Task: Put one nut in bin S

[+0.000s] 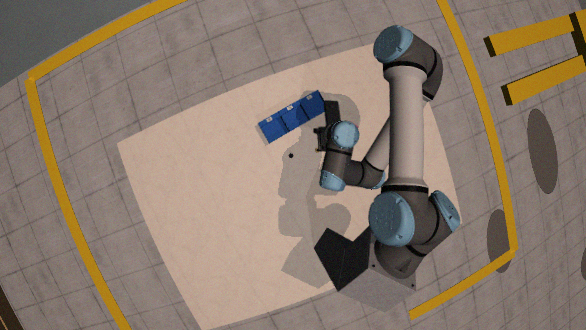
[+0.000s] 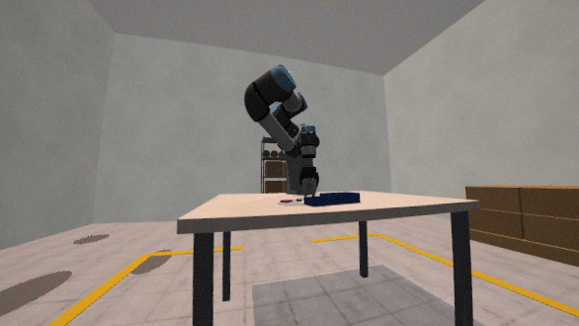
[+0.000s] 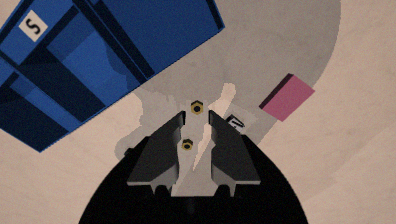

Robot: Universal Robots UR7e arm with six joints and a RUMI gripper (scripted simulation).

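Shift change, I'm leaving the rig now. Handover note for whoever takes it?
Claw: narrowly open, gripping nothing, low over the table.
Nuts: one nut lies in the gap between the fingers; a second nut sits just past the tips.
S bin: upright, no nut seen in it.
Done: claw straddles one nut.
Left: close, lift, drop it in S; leave the pink block.
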